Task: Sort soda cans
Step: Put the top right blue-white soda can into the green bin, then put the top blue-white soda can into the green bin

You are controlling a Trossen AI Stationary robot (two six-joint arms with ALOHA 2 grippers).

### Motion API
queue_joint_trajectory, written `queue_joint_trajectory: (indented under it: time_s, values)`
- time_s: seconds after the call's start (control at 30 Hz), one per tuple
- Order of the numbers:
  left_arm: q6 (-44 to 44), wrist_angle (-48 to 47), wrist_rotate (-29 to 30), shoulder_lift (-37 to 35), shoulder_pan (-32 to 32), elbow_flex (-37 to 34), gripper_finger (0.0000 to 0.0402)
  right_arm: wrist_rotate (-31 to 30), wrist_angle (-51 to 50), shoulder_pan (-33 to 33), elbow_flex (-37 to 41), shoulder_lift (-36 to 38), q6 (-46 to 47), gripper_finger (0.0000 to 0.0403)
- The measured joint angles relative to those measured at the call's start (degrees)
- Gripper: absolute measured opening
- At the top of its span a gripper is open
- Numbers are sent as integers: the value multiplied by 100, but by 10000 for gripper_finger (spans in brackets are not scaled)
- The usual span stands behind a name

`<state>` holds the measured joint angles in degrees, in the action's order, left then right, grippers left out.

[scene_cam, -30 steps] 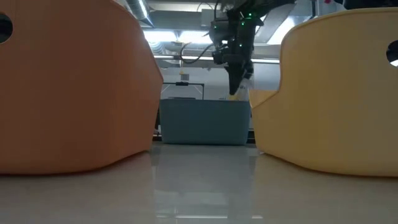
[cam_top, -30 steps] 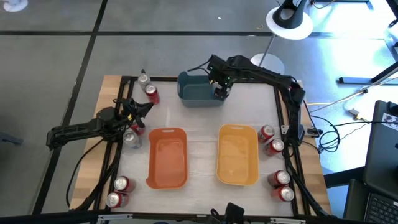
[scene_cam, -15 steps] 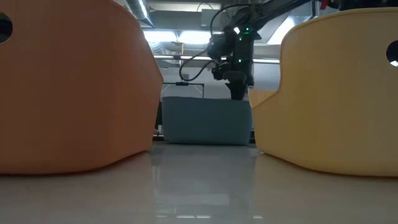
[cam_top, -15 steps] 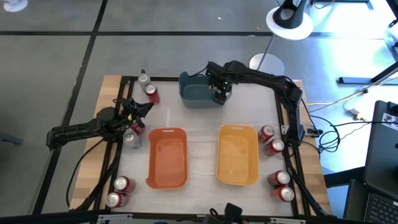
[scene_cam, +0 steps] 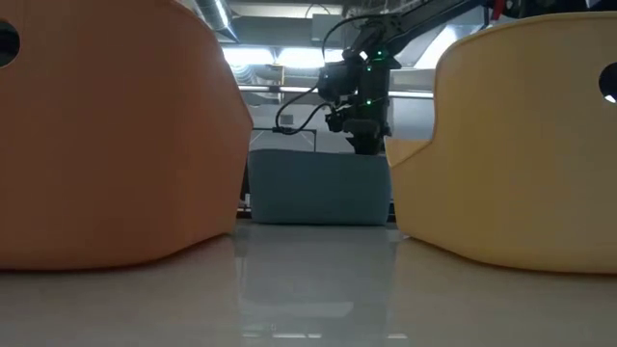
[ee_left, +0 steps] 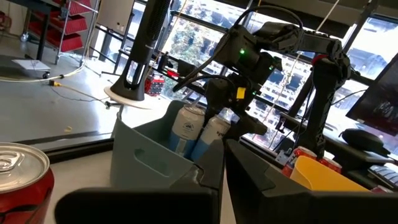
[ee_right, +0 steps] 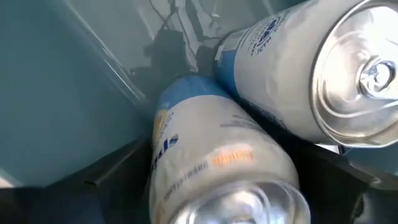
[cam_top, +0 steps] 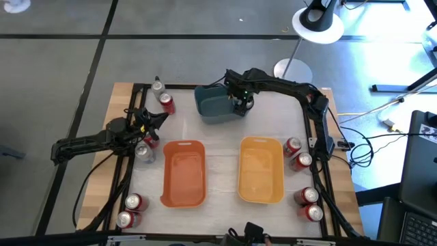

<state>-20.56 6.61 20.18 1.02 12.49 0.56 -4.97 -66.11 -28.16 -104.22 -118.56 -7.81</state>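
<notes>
Pale tabletop [cam_top: 222,154], and the right gripper [cam_top: 238,102] dips into the blue-grey bin [cam_top: 213,104], fingers opening around a white-and-blue can [ee_right: 217,165], a second can [ee_right: 292,74] touching it. Orange bin [cam_top: 184,172] and yellow bin [cam_top: 261,171] sit nearer. Left gripper [cam_top: 156,120] waits among red cans [cam_top: 166,103]; grip unclear.

The soda cans [ee_right: 292,81] are showing glossy printed metal bodies with bright silver tops. The blue-grey bin [cam_top: 213,102], orange bin [cam_top: 184,172] and yellow bin [cam_top: 261,171] are appearing as smooth matt plastic. The tabletop [scene_cam: 308,289] is reflecting softly.
</notes>
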Motion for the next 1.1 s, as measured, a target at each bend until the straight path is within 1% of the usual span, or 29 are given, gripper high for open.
queue_joint_trajectory:
  time_s: [0.2,0.4,0.47,0.53,0.67,0.77,0.83,0.9,0.97,1.0,1.07,1.1]
  values:
    - [-2,0,-1,0,-1,-1,11,3,-19,8,-106,7,-21,357]
    - [0,9,0,0,-2,0,11,9,-651,13,-740,70,-21,355]
    - [141,7,-2,0,0,12,11,57,-905,37,-933,212,-12,355]
    - [182,-15,3,0,0,80,11,90,-951,57,-1128,456,18,355]
    - [265,-14,9,2,0,358,11,118,-467,101,-1282,1063,132,355]
    - [651,0,121,135,0,743,11,156,-26,120,-1201,1435,124,355]
    - [964,13,417,369,0,1068,11,157,177,122,-1139,1599,51,356]
    - [1207,-36,774,710,0,1472,11,207,333,122,-1033,1700,-55,356]
    - [1083,-166,874,1169,0,2063,11,307,519,120,-877,1745,-195,356]
    - [1064,-426,874,1426,0,2447,11,312,618,120,-798,1753,-275,356]
    - [1155,-1279,920,1992,1,3262,11,272,761,120,-697,1757,-320,356]
    - [1236,-1733,1089,2328,6,3689,11,224,893,118,-654,1766,-324,356]
